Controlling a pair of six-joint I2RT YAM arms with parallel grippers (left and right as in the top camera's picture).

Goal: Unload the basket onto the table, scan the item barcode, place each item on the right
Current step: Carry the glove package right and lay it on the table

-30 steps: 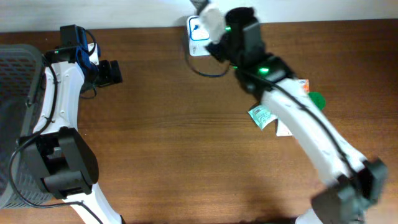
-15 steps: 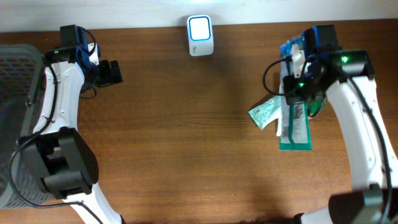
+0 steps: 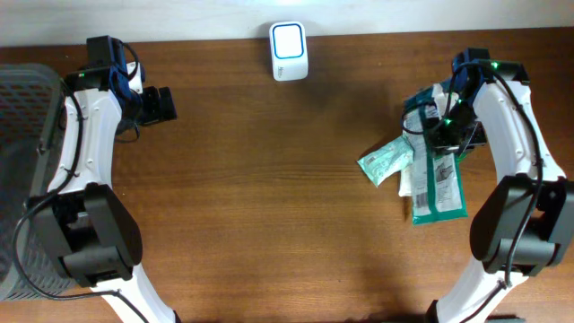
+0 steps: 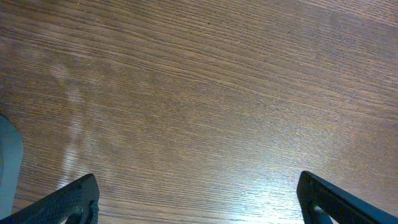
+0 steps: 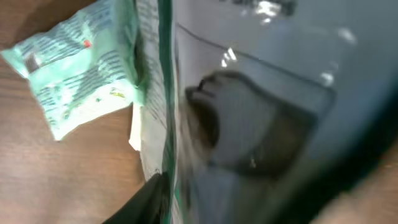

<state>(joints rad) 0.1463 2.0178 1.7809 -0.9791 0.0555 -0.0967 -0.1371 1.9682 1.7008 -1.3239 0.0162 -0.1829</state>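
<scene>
- Brown wooden table (image 3: 269,215), and at its far edge sits the white scanner (image 3: 289,51), window facing up.
- From overhead: the pile of packets (image 3: 430,170) lies well to the right of the scanner, further in from the edge. A pale green packet (image 3: 386,163) pokes out on the scanner's side, and a long dark green pack (image 3: 441,190) trails away from it.
- The right gripper (image 3: 451,126) is right over the top of that pile. Its jaws are hidden from up here.
- The left gripper (image 3: 160,104) hangs well left of the scanner over bare wood. A grey mesh basket (image 3: 27,126) lies further left.
- Left wrist: only wood grain, with two black fingertips (image 4: 68,202) in the bottom corners, spread wide, nothing between them.
- Right wrist: all smeared. The pale green packet is at the upper left and a clear wrapper (image 5: 261,124) fills the middle. Pinching or loose, I can't tell.
</scene>
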